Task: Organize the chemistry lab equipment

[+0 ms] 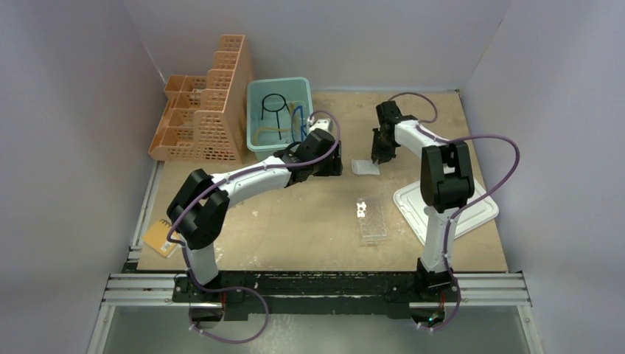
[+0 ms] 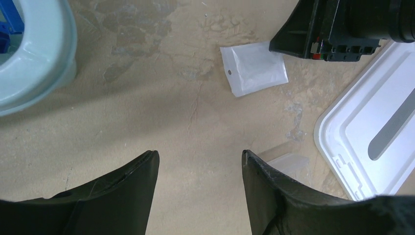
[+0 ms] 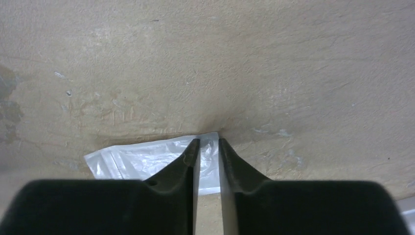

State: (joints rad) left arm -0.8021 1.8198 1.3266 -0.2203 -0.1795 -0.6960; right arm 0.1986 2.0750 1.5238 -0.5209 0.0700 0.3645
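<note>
A small clear plastic bag [image 1: 365, 167] lies flat on the table. My right gripper [image 1: 381, 153] is down at its far right corner. In the right wrist view the gripper [image 3: 209, 141] has its jaws a narrow gap apart, tips on either side of the corner of the bag [image 3: 142, 159]. My left gripper [image 1: 329, 161] is open and empty; in the left wrist view it [image 2: 200, 154] hovers over bare table, with the bag [image 2: 254, 68] ahead. The clear tube rack [image 1: 371, 221] lies at mid-table. A black wire ring [image 1: 274, 105] and amber hose [image 1: 274, 131] sit in the teal bin [image 1: 280, 85].
The orange lattice basket rack [image 1: 206, 110] stands at the back left beside the bin. A white tray [image 1: 472, 214] lies at the right, also showing in the left wrist view [image 2: 342, 127]. A small orange notepad [image 1: 161, 236] is at the left table edge.
</note>
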